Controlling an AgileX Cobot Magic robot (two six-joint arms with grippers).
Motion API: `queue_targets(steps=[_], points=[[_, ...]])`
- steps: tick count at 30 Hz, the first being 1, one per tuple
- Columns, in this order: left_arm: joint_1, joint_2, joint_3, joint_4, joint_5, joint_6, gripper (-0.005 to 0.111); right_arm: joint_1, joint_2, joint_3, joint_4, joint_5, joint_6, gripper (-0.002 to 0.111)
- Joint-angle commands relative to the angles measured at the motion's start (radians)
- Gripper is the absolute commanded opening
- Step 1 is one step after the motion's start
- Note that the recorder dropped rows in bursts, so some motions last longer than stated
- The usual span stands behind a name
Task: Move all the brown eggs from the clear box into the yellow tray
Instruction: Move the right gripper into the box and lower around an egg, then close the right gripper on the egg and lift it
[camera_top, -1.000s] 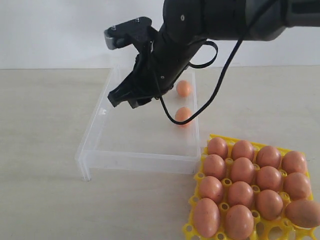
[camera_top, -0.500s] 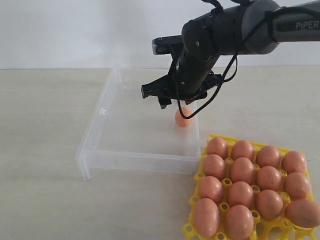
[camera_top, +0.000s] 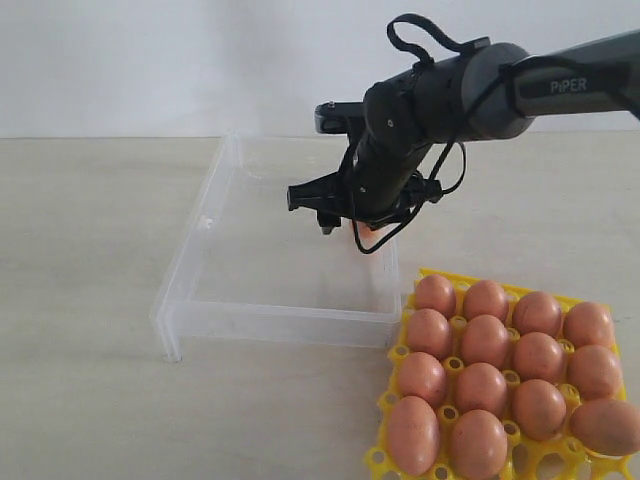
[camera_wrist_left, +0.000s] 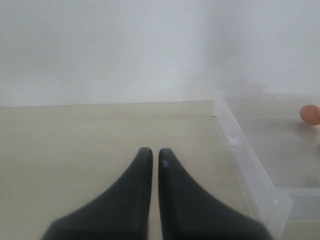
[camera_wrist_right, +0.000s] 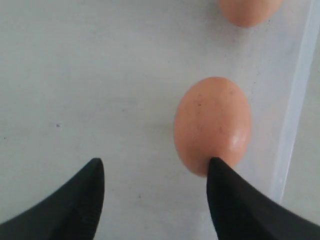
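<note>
Two brown eggs lie in the clear box (camera_top: 280, 322) by its right wall. The nearer egg (camera_wrist_right: 212, 125) shows only as an orange sliver (camera_top: 369, 233) under the arm in the exterior view. The other egg (camera_wrist_right: 245, 10) lies beyond it. My right gripper (camera_wrist_right: 155, 167) hangs open low over the box floor (camera_top: 345, 225), and one fingertip (camera_wrist_right: 220, 180) overlaps the nearer egg's end, with nothing between the jaws. Several brown eggs (camera_top: 485, 342) fill the yellow tray (camera_top: 376, 459). Away from the box, my left gripper (camera_wrist_left: 155, 152) stays shut over bare table, and one egg (camera_wrist_left: 310, 114) shows far off.
The yellow tray stands right against the box's front right corner. The box's right wall (camera_wrist_right: 292, 125) runs close beside the nearer egg. A black cable (camera_top: 420, 30) loops above the right arm. A white wall backs the pale table (camera_top: 90, 250).
The right arm swung from the middle of the box toward its right wall and came down over the nearer egg. Its jaws opened wider. The farther egg went out of sight behind the arm.
</note>
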Motion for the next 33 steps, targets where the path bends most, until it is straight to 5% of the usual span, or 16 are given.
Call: queue_targets(steps=[1,18,33], points=[[-0.003,-0.004,0.004,0.002,-0.002,0.0,0.004,-0.007,0.016,-0.004,-0.032,-0.056,0.023,0.054],[-0.003,-0.004,0.004,0.002,-0.002,0.0,0.004,-0.051,0.044,-0.004,-0.072,-0.272,0.045,0.054],[-0.003,-0.004,0.004,0.002,-0.002,0.0,0.004,-0.07,0.044,-0.057,-0.039,-0.037,-0.446,0.054]])
